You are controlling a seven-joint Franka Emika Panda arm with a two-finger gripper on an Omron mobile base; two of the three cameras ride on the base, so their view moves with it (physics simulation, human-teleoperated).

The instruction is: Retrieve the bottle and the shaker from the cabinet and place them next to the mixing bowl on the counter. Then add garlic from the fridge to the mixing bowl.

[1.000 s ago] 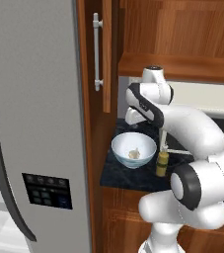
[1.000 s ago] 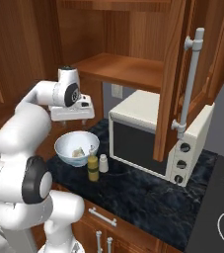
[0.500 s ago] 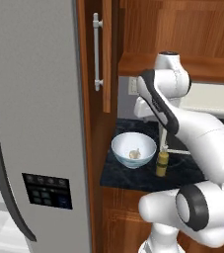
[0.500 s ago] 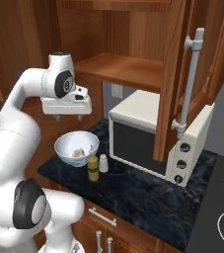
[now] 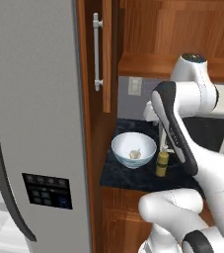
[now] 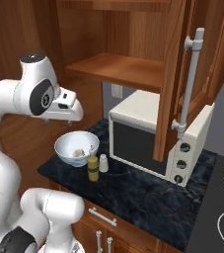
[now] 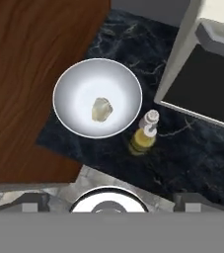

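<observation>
Gripper (image 6: 78, 114) stood wide and empty, raised above the worktop (image 6: 148, 197) on its left side. Bowl (image 6: 77, 148) sat directly below it, garlic (image 7: 101, 109) inside at the centre. Bottle (image 6: 93, 168) stood upright just right of the bowl, shaker (image 6: 103, 163) close beside it, microwave (image 6: 148, 133) further right. Judged all items placed; the remaining move would be to keep drawing back toward the base, avoiding the open cabinet door (image 5: 106, 54).
</observation>
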